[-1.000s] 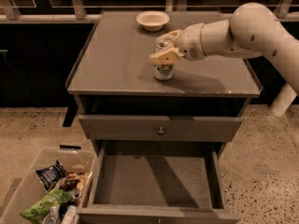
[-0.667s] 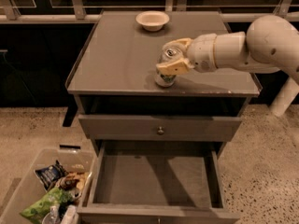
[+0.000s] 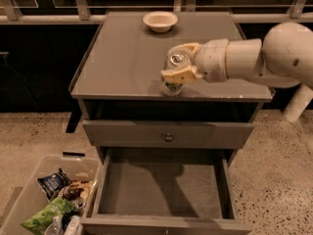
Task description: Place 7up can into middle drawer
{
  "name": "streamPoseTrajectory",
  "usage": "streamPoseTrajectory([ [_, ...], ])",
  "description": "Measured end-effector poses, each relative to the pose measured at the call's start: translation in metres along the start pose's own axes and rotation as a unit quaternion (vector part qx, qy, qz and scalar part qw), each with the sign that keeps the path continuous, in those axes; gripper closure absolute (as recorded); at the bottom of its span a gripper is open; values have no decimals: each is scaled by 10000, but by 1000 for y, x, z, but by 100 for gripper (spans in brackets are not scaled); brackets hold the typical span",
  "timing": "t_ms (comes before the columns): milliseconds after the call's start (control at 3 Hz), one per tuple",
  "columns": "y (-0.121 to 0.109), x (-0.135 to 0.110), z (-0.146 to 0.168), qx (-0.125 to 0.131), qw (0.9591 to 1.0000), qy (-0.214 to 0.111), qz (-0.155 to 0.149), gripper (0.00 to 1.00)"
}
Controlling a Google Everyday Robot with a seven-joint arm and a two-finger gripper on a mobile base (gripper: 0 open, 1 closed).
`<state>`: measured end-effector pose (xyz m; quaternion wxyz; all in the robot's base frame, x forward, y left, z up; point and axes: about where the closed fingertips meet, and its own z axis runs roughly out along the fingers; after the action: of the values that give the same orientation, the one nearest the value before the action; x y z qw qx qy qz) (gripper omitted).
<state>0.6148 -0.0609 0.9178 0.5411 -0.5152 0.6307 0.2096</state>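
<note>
The 7up can (image 3: 174, 75), small and silver with a shiny top, is near the front edge of the cabinet top (image 3: 122, 58). My gripper (image 3: 178, 62) reaches in from the right and is shut on the can, one cream finger on each side. The can looks slightly off the surface; its base casts a shadow just below it. The middle drawer (image 3: 164, 187) is pulled open below, a wide grey-brown box with a bare flat floor. It lies lower and further forward than the can and gripper.
A cream bowl (image 3: 160, 20) sits at the back of the cabinet top. A closed drawer with a round metal knob (image 3: 168, 137) is above the open one. A plastic bin of snack packets (image 3: 46, 204) stands on the floor at lower left.
My gripper has carried the can forward, from the middle of the cabinet top to near its front edge. The arm has swung with it.
</note>
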Motion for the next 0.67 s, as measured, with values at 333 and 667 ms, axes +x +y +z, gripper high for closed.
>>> streamPoseTrajectory([
  [333, 69, 8, -18, -117, 9998, -183, 4, 100],
  [667, 124, 18, -50, -82, 9999, -84, -2, 100],
])
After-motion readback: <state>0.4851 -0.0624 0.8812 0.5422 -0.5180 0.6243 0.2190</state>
